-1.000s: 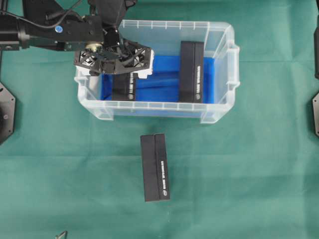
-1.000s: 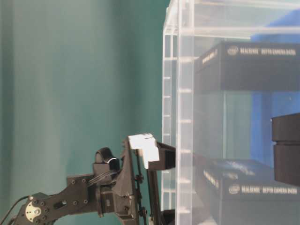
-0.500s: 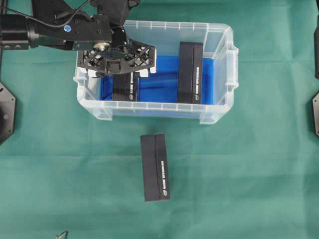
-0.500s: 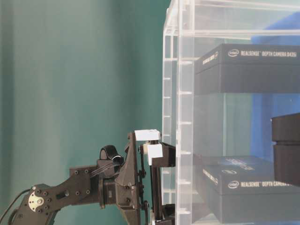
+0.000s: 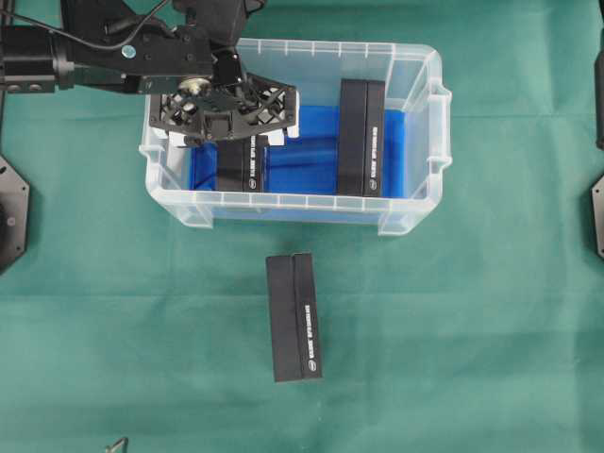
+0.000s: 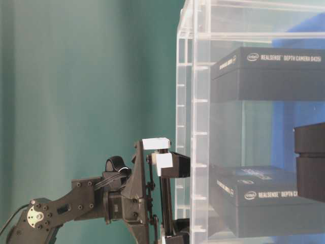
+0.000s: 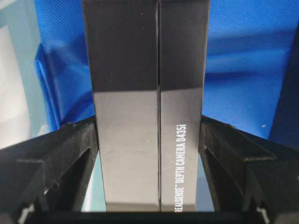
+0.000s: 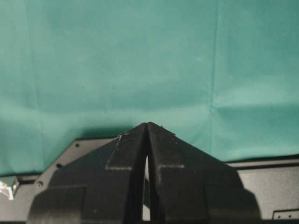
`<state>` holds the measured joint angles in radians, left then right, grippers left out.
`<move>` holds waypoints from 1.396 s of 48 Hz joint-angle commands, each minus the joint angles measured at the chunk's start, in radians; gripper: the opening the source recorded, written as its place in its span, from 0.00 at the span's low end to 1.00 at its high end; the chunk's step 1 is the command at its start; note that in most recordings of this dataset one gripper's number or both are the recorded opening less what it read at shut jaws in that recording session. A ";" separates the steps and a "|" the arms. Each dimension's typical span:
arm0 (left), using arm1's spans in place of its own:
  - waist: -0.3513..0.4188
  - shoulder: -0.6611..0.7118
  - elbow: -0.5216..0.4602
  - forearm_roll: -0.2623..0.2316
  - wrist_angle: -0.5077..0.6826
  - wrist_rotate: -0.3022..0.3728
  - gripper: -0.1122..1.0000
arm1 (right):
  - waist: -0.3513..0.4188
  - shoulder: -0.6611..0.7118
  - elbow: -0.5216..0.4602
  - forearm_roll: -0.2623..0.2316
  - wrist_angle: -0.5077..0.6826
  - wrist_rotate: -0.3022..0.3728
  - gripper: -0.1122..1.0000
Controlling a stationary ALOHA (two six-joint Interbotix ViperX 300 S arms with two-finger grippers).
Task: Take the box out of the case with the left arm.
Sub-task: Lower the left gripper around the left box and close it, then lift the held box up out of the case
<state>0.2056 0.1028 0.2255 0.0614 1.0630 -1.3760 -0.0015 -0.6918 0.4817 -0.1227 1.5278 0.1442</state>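
The clear case (image 5: 423,66) with its blue floor holds two black boxes. My left gripper (image 5: 230,135) reaches down into the case's left end and is shut on the left box (image 5: 240,168). In the left wrist view this box (image 7: 126,140) fills the gap, with a black finger (image 7: 70,149) pressed on each long side. From table level the held box (image 6: 254,203) sits low behind the case wall (image 6: 195,101). The other box (image 5: 362,137) stands in the case's right half. My right gripper (image 8: 147,125) is shut and empty over green cloth.
A third black box (image 5: 293,316) lies on the green cloth in front of the case. The case's rim and handles surround my left gripper. Black arm bases stand at the left edge (image 5: 9,212) and right edge (image 5: 596,217).
My left gripper turned to line up with the left box and closed on it. The box has since shifted slightly right and risen a little from the case floor.
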 commanded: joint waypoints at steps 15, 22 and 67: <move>-0.005 -0.038 -0.114 -0.009 0.104 0.005 0.66 | 0.000 0.000 -0.012 0.000 -0.005 0.005 0.11; -0.005 -0.055 -0.172 -0.009 0.166 0.006 0.66 | 0.000 0.000 -0.012 0.000 -0.003 0.005 0.11; -0.005 -0.103 -0.529 -0.009 0.532 0.006 0.66 | 0.000 -0.002 -0.011 -0.003 -0.005 -0.008 0.11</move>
<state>0.2040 0.0245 -0.2761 0.0506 1.5953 -1.3683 -0.0015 -0.6918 0.4817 -0.1227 1.5263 0.1381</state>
